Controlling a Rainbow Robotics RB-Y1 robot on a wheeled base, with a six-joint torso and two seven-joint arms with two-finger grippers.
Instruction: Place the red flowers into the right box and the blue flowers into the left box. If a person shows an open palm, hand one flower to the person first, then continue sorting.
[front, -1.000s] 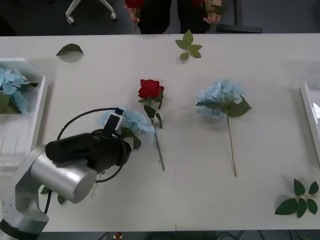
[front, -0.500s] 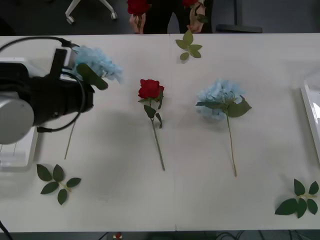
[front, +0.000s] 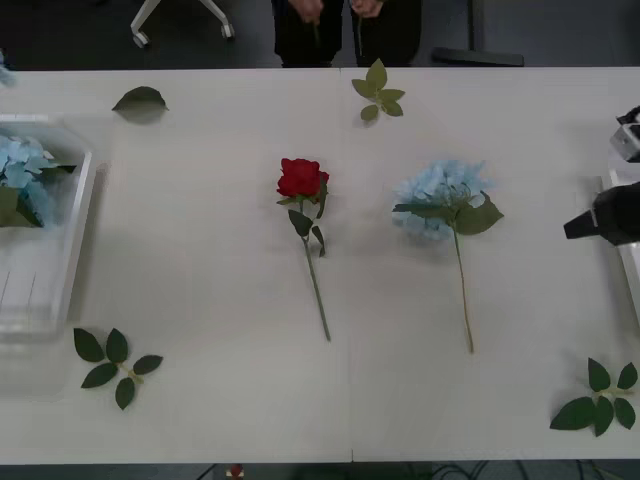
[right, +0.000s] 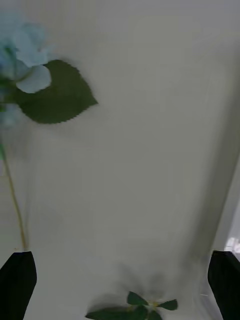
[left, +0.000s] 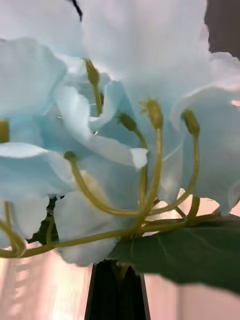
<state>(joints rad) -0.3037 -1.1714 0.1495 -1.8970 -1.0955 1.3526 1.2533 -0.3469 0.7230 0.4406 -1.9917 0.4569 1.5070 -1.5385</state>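
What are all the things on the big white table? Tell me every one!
red flower: one, deep red, lying mid-table, stem toward the robot.
blue flowers: three seen, pale blue; table flower to the right of the red one, boxed flower in the left box, held flower in the left claw.
left box: one, white, at the table's left edge.
right box: one, white, at the right edge, partly seen.
leaf sprigs: four, green; far left, far middle, near left, near right.
table: one, white.
left claw: black, shut on the held flower's stem.
right claw: black, open, above the table by the right box.
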